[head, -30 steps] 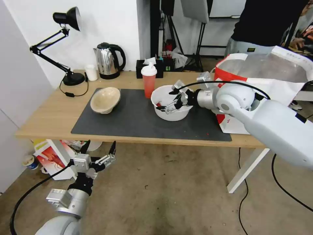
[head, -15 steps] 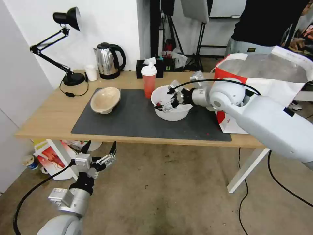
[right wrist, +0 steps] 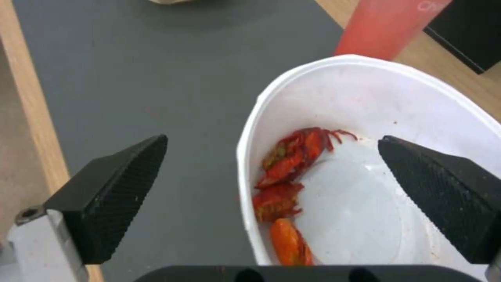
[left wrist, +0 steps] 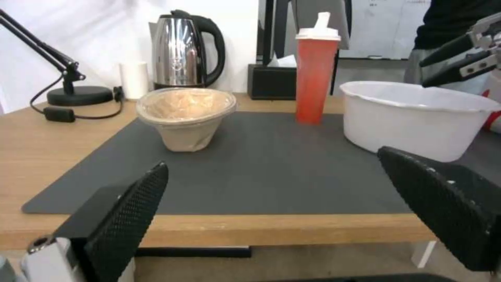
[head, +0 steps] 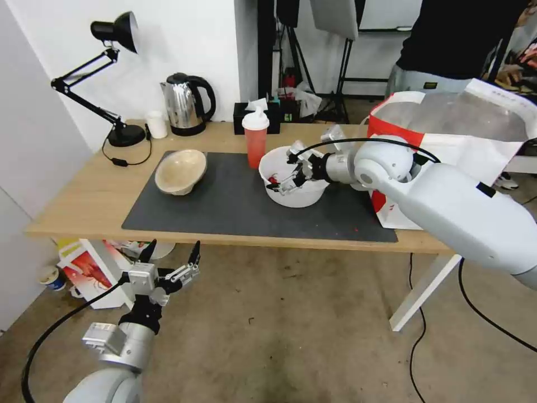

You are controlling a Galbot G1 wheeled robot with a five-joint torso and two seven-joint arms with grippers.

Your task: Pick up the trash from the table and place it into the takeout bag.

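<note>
The right gripper (head: 286,174), jaws wide, straddles the white bowl's (head: 296,193) near rim on the table (head: 84,196); 1 finger probably sits inside. Close squarely on the wall. The left gripper (head: 170,258) hangs open below.

Glossy white plastic bowl (right wrist: 365,102); matt dark mat (head: 224,201) on light wood table (head: 84,201); shiny metal kettle (left wrist: 180,51); rough beige pulp bowl (left wrist: 185,113); foil-lined bag (head: 453,117).
</note>
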